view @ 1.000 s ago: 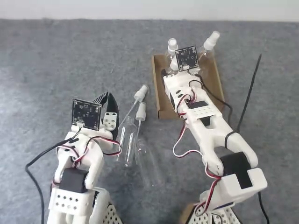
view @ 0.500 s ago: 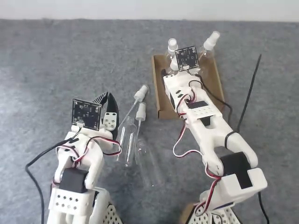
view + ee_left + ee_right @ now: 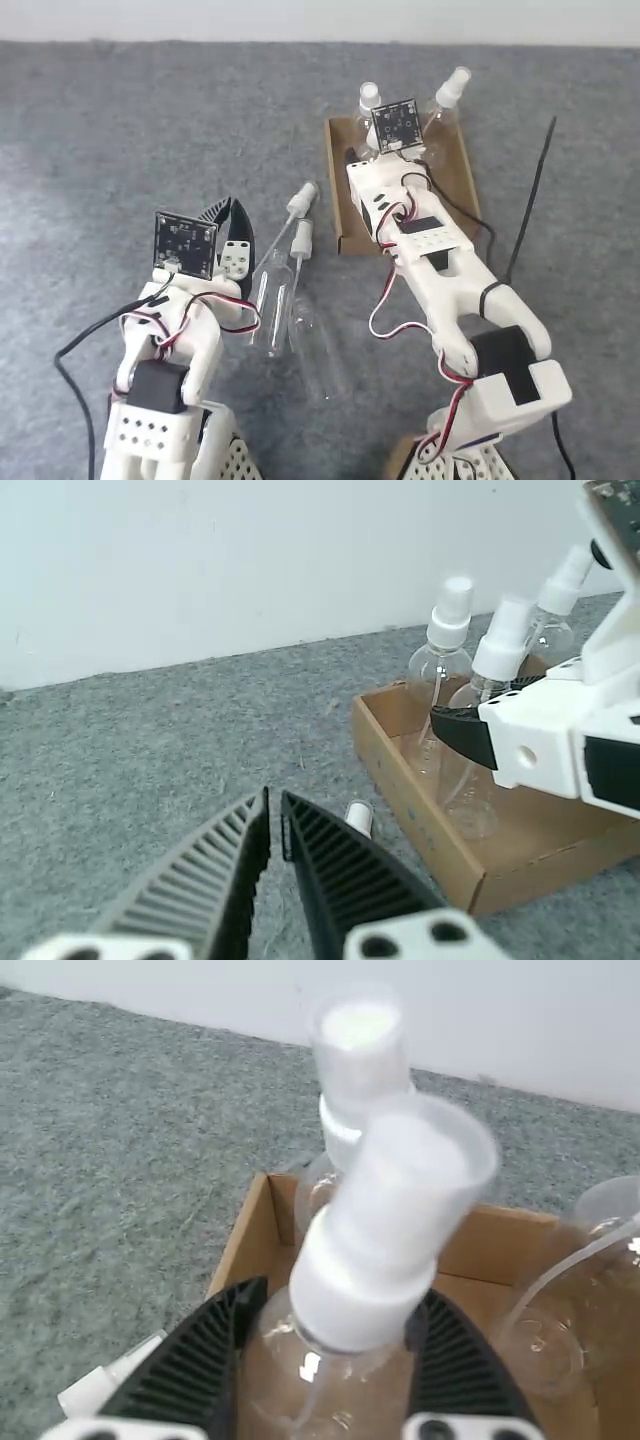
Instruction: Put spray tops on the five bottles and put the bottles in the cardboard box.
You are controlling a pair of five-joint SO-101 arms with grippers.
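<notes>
Grey felt (image 3: 120, 120), ribbed right pincer (image 3: 340, 1305), clear bottle (image 3: 380, 1210)

The grey, carpet-like table cover (image 3: 140, 120) carries a shallow cardboard box (image 3: 336, 200) toward its far side. Left of the box and nearer, one clear bottle (image 3: 272, 295) lies on its side beside another (image 3: 318, 350). A white spray top (image 3: 302, 198) and a second (image 3: 300, 240) lie just beyond them. A thin black strip (image 3: 530, 200) lies right of the box.
</notes>
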